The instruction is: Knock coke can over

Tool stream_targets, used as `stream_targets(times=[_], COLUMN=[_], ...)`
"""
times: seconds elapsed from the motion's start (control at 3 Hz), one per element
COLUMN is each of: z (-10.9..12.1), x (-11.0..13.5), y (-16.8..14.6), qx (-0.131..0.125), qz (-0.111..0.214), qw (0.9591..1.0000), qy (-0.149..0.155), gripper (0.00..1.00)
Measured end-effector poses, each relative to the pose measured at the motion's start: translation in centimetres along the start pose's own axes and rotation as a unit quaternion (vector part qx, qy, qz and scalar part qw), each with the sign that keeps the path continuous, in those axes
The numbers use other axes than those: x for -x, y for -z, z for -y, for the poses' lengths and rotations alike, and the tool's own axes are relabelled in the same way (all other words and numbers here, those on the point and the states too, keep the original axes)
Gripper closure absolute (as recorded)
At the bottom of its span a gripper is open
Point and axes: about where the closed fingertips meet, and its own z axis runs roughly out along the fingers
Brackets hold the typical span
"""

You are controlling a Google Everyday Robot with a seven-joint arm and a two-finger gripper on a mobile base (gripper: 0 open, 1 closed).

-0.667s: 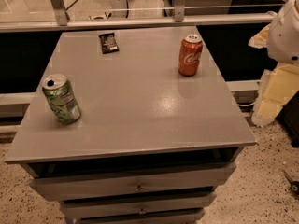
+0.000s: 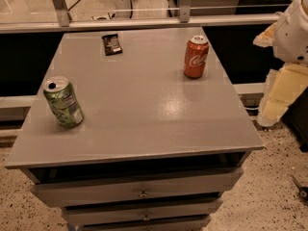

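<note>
The coke can (image 2: 196,57), red-orange with white script and a silver top, stands upright on the grey table top (image 2: 144,109), at its far right. My arm is at the right edge of the view, off the table's right side. Its cream-coloured gripper (image 2: 280,96) hangs down beside the table's right edge, higher than the can and well to the right of it, touching nothing.
A green dented soda can (image 2: 63,102) stands upright near the table's left edge. A small black packet (image 2: 112,44) lies at the far middle. Drawers (image 2: 142,194) are below the top. A rail (image 2: 144,22) runs behind the table. The floor is speckled.
</note>
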Motion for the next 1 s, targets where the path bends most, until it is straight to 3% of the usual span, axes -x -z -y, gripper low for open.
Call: stream_targets(times=[0.33,0.67,1.0], z=[2.9,8.2,14.3], x=[1.0,2.1,2.5], y=[-3.4,-8.2,-11.3], qx=[-0.012,-0.061,-0.118], qz=[0.010,0.017,0.039], qw=[0.9997,0.9978,0.9922], qy=[0.020,0.018,-0.016], gripper=[0.00,0.00,0.00])
